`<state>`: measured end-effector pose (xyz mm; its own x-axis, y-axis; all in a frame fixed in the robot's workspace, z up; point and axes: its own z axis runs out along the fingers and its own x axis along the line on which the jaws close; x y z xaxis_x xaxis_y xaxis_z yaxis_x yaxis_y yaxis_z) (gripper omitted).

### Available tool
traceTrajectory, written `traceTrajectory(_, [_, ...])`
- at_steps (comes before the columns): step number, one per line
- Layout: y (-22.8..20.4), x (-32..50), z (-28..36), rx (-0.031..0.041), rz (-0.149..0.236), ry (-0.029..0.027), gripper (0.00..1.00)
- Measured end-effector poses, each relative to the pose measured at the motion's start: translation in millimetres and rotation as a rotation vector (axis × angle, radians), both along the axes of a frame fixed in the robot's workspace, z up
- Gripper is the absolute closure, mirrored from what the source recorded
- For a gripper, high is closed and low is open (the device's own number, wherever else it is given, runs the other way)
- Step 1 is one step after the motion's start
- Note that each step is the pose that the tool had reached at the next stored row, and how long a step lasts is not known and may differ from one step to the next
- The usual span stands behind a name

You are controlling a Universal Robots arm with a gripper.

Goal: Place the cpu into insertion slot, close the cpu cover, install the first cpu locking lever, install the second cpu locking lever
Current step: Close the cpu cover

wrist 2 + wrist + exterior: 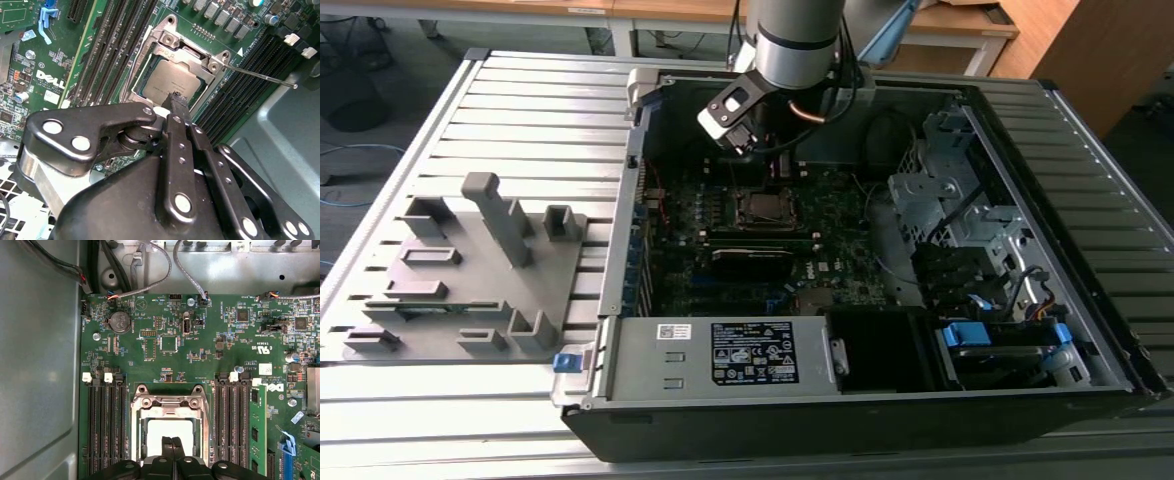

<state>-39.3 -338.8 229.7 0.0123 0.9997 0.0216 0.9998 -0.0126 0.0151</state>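
The cpu [167,85] lies flat in the insertion slot [765,208] on the green motherboard, its grey top [170,427] showing through the cut-out. The silver cpu cover [170,402] lies down over it as a frame [200,57]. A thin metal locking lever [260,75] sticks out sideways from one corner of the socket, unlatched. My gripper [172,440] hovers just above the cpu's edge, its two black fingers pressed together with nothing between them; in the second wrist view the gripper [176,97] tip sits over the chip's near side.
Black memory slots [105,430] flank the socket on both sides. Cables [150,270] hang near the case wall [40,365]. The power supply box [747,352] and drive cage [947,210] crowd the case. A grey fixture [467,270] stands on the table at the exterior view's left.
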Motion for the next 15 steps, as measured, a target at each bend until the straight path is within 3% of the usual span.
traceTrajectory(4, [0.0,0.0,0.0,0.0,0.027,0.0,0.89])
traceTrajectory(15, [-0.1,0.0,-0.3,0.0,0.224,0.0,0.89])
